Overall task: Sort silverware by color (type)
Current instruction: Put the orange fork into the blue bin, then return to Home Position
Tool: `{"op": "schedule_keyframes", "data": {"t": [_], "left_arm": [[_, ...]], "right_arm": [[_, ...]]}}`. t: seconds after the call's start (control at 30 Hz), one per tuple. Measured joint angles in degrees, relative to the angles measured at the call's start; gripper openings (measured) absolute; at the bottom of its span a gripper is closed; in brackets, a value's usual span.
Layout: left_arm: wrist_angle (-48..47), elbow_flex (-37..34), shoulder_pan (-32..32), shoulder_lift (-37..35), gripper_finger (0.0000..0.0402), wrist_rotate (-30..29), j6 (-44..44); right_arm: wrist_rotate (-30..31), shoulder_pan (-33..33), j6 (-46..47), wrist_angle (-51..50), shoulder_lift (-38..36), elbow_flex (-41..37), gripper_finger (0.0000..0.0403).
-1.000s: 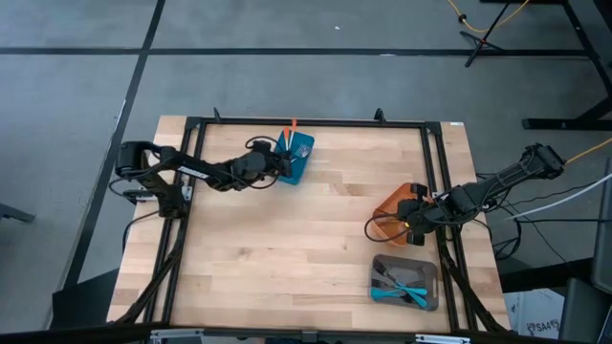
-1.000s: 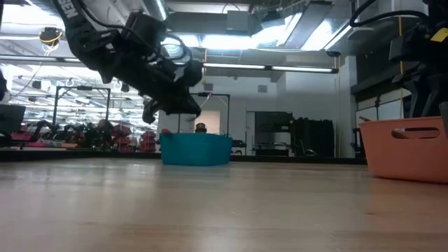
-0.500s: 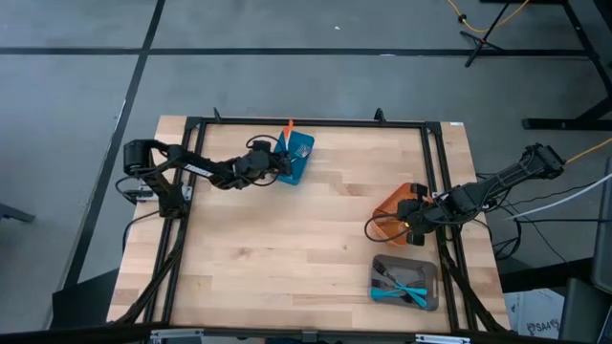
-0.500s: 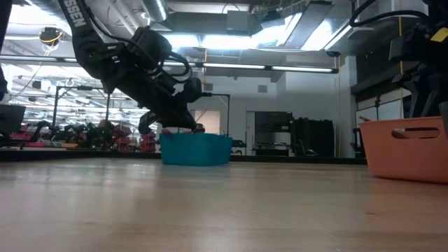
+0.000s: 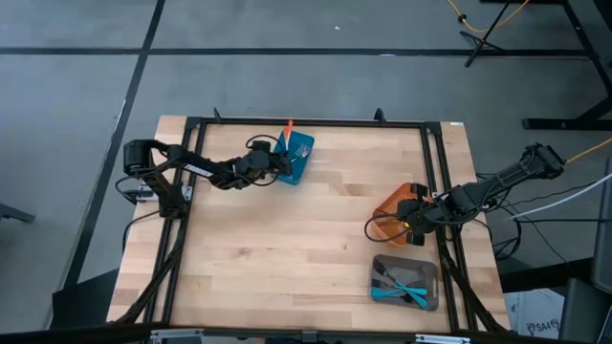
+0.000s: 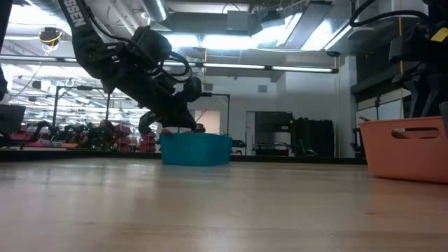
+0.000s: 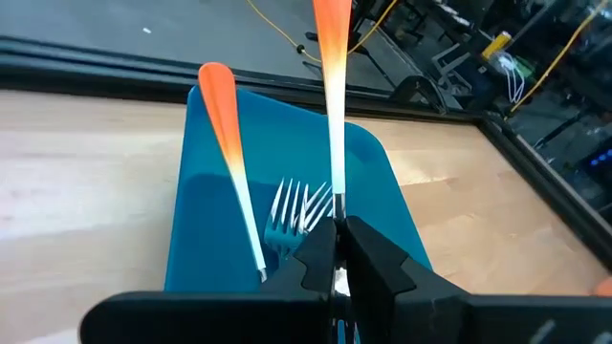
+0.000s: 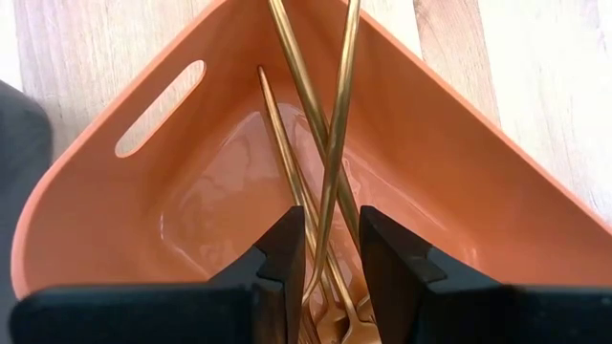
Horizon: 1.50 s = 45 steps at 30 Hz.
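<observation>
Forks sit sorted across three bins on the table [image 5: 287,239]. Far left, the blue bin [image 5: 296,161] holds orange forks [image 7: 229,143]; the left gripper [image 7: 335,272] is clamped on one [image 7: 332,105] standing upright in it. At right, the right gripper [image 8: 330,253] is part open over the gold silverware in the orange bin [image 8: 449,162], holding nothing. Near right, the grey bin [image 5: 406,282] holds blue forks [image 5: 402,291].
</observation>
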Motion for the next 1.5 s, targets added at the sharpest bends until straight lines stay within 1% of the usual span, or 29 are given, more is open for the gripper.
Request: {"op": "schedule_keyframes", "data": {"t": [0.1,0.33,0.43,0.6,0.7,1.17,1.3,1.4,1.5], "left_arm": [[0.0,0.0,0.2,0.0,0.0012,-0.1,-2.2],[-2.2,0.0,0.7,0.0,0.0014,-0.1,-2.3],[-3.0,0.0,0.7,0.0,0.0029,0.0,-2.4],[-2.9,0.0,0.7,0.0,0.0068,0.0,-2.5],[-2.9,0.0,0.7,0.0,0.0081,0.0,-2.4],[-2.9,0.0,0.7,0.0,0.0085,0.1,-2.4],[-1.5,0.0,0.7,-0.1,0.0085,1.5,-1.9],[1.7,0.0,0.7,-0.2,0.0085,3.6,1.4],[5.7,0.0,0.6,-0.2,0.0085,7.3,6.1]], "right_arm": [[0.0,0.0,0.0,0.0,0.0,0.0,0.0090],[0.0,0.0,0.0,0.0,0.0,0.0,0.0090],[0.0,0.0,0.0,0.0,0.0,0.0,0.0090],[0.0,0.0,0.0,0.0,0.0,0.0,0.0090],[0.0,0.0,0.0,0.0,0.0,0.0,0.0090],[0.0,0.0,0.0,0.0,0.0,0.0,0.0090],[0.0,0.0,0.0,0.0,0.0,0.0,0.0090],[0.0,0.0,0.0,0.1,0.0,0.0,0.0090],[0.0,0.0,0.0,1.3,0.0,0.0,0.0090]]}}
